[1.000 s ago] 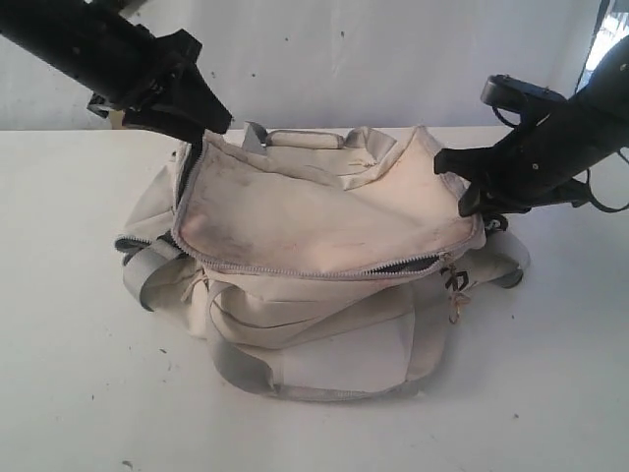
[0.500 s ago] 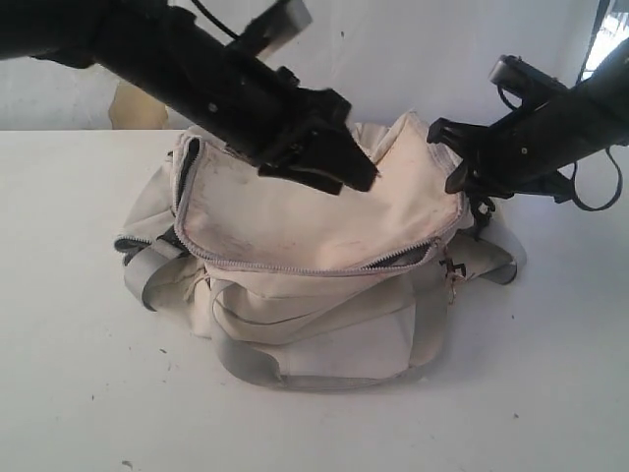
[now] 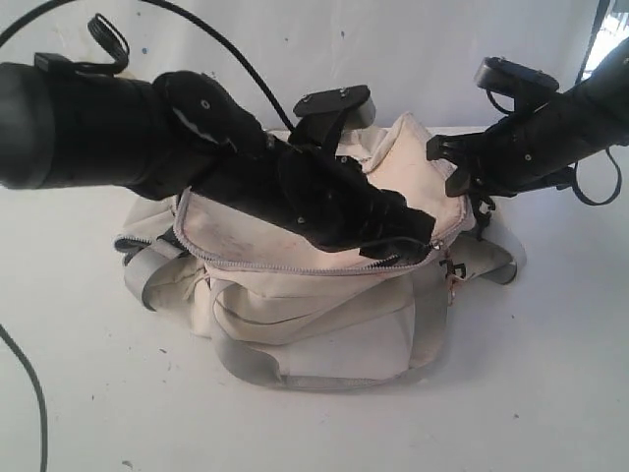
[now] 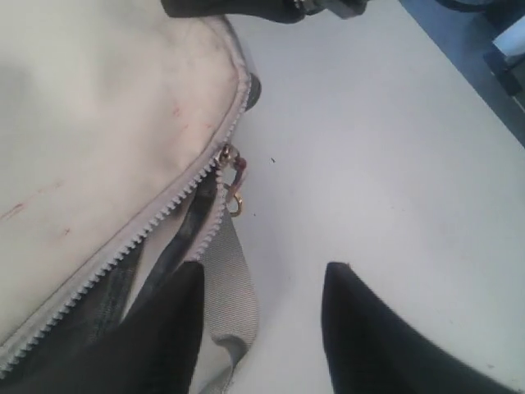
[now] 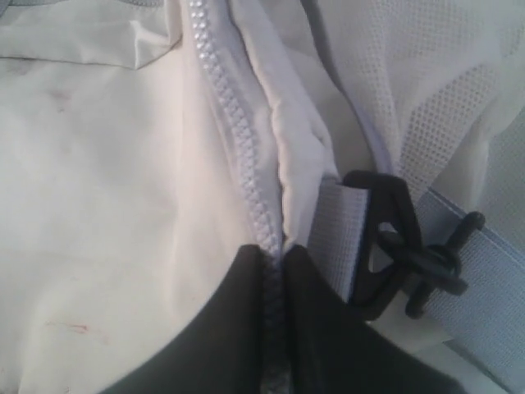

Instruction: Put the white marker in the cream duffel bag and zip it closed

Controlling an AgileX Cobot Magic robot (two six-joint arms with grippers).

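1. Table (image 3: 550,393) and cream duffel bag (image 3: 314,334): the bag sits on the table with its top panel facing up. The white marker shows in no view, so you cannot tell from here whether it is inside. Confirm this before you close the opening.

2. Right gripper (image 5: 275,250): it is clenched on the bag's zipper seam at the end of the bag, at about 2 o'clock from the bag's centre in the exterior view, just beside the black buckle (image 5: 394,238). Use it as the anchor, pulling gently outward so that the seam runs taut and straight.

3. Left gripper (image 4: 262,275): it reaches across the top panel to about 4 o'clock. Its jaws stand apart and hold nothing. One finger lies over the grey strap (image 4: 221,287).

4. Zipper (image 4: 107,271): a dark gap lies open between the tooth rows next to the slider (image 4: 227,156).

5. Pull (image 4: 236,201): it hangs just off the slider. Centre the jaws on the pull and clear of the strap. Close firmly, then draw along the line of the teeth, not upward. A skewed pull is likely to snag the soft fabric.
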